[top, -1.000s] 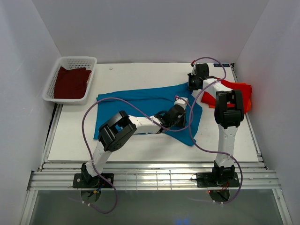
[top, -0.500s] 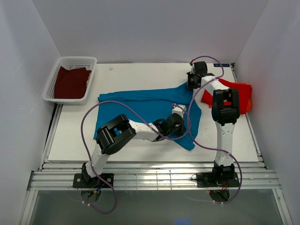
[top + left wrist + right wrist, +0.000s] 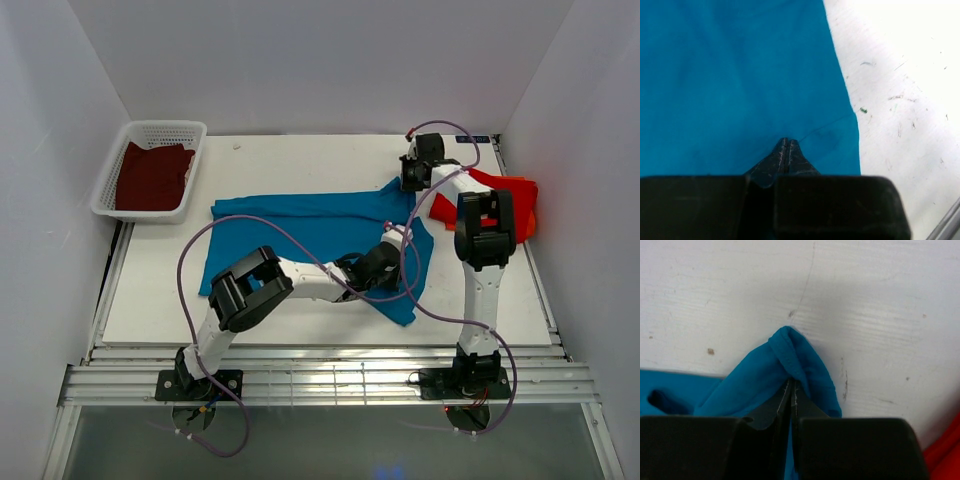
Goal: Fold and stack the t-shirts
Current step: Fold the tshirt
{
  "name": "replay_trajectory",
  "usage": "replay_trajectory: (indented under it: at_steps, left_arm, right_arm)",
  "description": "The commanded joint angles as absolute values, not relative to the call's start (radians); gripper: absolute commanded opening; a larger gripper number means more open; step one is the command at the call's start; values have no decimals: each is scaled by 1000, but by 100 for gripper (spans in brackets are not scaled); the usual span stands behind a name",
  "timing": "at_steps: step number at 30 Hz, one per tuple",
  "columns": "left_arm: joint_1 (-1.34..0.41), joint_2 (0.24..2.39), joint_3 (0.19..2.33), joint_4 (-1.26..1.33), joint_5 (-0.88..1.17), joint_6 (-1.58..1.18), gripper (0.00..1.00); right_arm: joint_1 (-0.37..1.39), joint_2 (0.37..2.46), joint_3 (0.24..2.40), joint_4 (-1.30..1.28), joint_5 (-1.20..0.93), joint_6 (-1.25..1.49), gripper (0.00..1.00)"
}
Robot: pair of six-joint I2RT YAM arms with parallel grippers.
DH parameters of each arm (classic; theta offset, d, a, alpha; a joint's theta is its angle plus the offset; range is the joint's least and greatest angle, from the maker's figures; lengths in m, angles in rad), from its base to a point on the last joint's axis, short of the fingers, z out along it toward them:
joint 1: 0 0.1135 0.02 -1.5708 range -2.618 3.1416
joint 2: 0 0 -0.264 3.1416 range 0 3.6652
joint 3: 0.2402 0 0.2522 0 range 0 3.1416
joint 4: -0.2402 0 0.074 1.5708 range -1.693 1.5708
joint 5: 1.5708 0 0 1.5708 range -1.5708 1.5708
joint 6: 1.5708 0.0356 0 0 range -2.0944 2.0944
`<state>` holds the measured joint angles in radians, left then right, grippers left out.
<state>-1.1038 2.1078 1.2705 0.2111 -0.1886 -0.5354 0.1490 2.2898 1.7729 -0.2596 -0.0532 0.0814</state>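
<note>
Dragged toward the front of the counter (image 3: 300, 155), the left gripper (image 3: 786, 147) now sits closer to the front edge than a second ago, and the teal t-shirt (image 3: 300, 215) has slid with it. The right gripper (image 3: 792, 387) has stayed near the far right corner. Both tools are closed tight, tips meeting: the right one pinches a raised peak of teal cloth, and the left one seems to have nipped a thin layer near the shirt's hem (a faint crease runs out from its tips). Holding two points along the right side looks meant to pull the shirt taut and flat before a fold.

The teal fabric is soft, matte and smooth, lying broad across the middle of the scuffed white counter. The red-orange t-shirt (image 3: 515, 195) is bunched at the right edge, and the maroon t-shirt (image 3: 150, 175) lies in the white mesh basket (image 3: 160, 127) at the far left corner.
</note>
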Motion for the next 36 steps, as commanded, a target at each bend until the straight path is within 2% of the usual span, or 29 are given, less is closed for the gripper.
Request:
replay_trajectory:
  at_steps: [1, 2, 4, 5, 6, 7, 8, 9, 12, 15, 16, 18, 21, 22, 24, 27, 36]
  left_arm:
    - [-1118, 2103, 1391, 169, -228, -379, 4]
    - [-1118, 2100, 1449, 163, -245, -359, 11]
    - [-1114, 2086, 1509, 126, -314, -324, 22]
    - [-1112, 2079, 1532, 115, -340, -289, 35]
    - [-1103, 2065, 1569, 86, -369, -273, 41]
    - [-1097, 2030, 1575, 78, -405, -258, 47]
    - [-1080, 2007, 1572, 71, -469, -227, 58]
    - [-1065, 1982, 1548, 71, -497, -215, 61]
    - [-958, 1892, 1491, 37, -551, -228, 62]
    - [-780, 1845, 1442, -81, -482, -308, 51]
    - [-737, 1839, 1424, -110, -463, -361, 40]
    - [-627, 1822, 1399, -141, -411, -379, 37]
    - [-531, 1801, 1362, -163, -374, -396, 55]
    - [-517, 1796, 1353, -161, -361, -397, 67]
    - [-480, 1778, 1325, -161, -347, -403, 75]
    - [-448, 1761, 1292, -155, -319, -416, 80]
    - [-388, 1746, 1213, -149, -290, -457, 81]
  right_arm:
    - [140, 2121, 1692, -138, -52, 46, 8]
    - [140, 2093, 1669, -120, -52, 45, 9]
    - [141, 1996, 1596, -63, -63, 40, 22]
    - [141, 1967, 1571, -43, -72, 41, 27]
    - [141, 1938, 1551, -19, -81, 43, 35]
    - [141, 1913, 1534, -14, -109, 54, 38]
    - [141, 1876, 1514, -14, -124, 57, 44]
    - [141, 1864, 1514, -17, -142, 60, 45]
    - [143, 1877, 1557, -87, -233, 61, 46]
    - [147, 1946, 1627, -161, -325, 58, 46]
    - [149, 1991, 1646, -185, -357, 58, 46]
    - [158, 2032, 1670, -189, -380, 67, 46]
    - [169, 2112, 1713, -190, -408, 83, 47]
    - [172, 2147, 1732, -190, -417, 87, 47]
    - [176, 2180, 1749, -187, -423, 100, 47]
    - [181, 2215, 1755, -173, -442, 112, 48]
    - [202, 2209, 1680, -117, -482, 132, 48]
